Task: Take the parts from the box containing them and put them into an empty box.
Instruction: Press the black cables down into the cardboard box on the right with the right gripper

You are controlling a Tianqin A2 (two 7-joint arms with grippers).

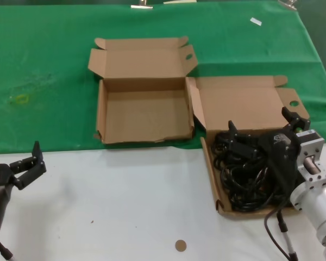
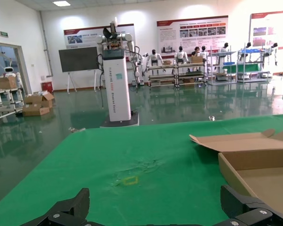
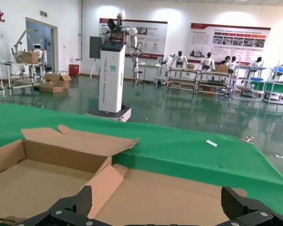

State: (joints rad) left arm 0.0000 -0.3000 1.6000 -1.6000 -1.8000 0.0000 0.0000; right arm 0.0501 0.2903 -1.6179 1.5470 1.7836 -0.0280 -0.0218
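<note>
My right tool (image 1: 261,133) sits low over the box containing them (image 1: 244,109), jaws spread wide w/ nothing between them — one finger tip toward the lid side, the other over the pile. I've got it there because the parts (image 1: 247,174), black coiled cords, lie tangled right under it; I can't tell whether a finger is already touching a loop. In the right wrist view both fingertips (image 3: 75,202) show wide apart at the frame edge, the open lid beyond.

Left tool (image 1: 30,166) is parked near the front-left of the white bench (image 1: 125,201), also wide open, holding nothing; it's well apart from both boxes, so it's waiting, I'd say.

The empty box (image 1: 144,117) lies just beside the full one on the robot's left, on the green cloth (image 1: 43,70), lid folded back, nothing inside. Placing them side by side keeps the carry short. A small brown disc (image 1: 180,245) lies on the bench nearer me.

My read: no transfer made yet — next is dropping into the coils and closing on one cord, though tangles may drag neighbours along.
</note>
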